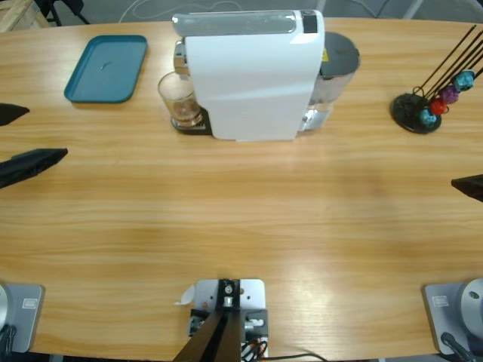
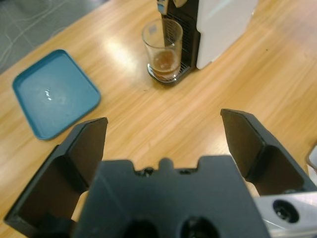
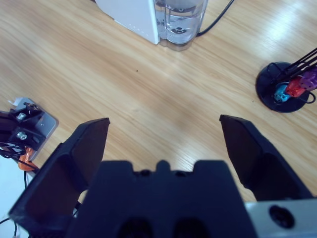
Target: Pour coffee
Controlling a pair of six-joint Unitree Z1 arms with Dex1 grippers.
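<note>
Long wooden table bears white machine, teal tray.

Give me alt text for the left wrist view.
A clear glass holding a shallow layer of coffee stands under the white coffee machine. The left gripper is open, away from it, with a teal tray alongside.

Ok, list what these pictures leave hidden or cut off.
- Coffee machine: the high view shows only its top and side; its spout is hidden by the white body.
- Glass: the coffee shows as a shallow brown layer; its exact level is unclear.
- Capsule stand: its rods run off the right wrist view's edge.
- Both arms: only dark tips at the high view's side edges.
</note>
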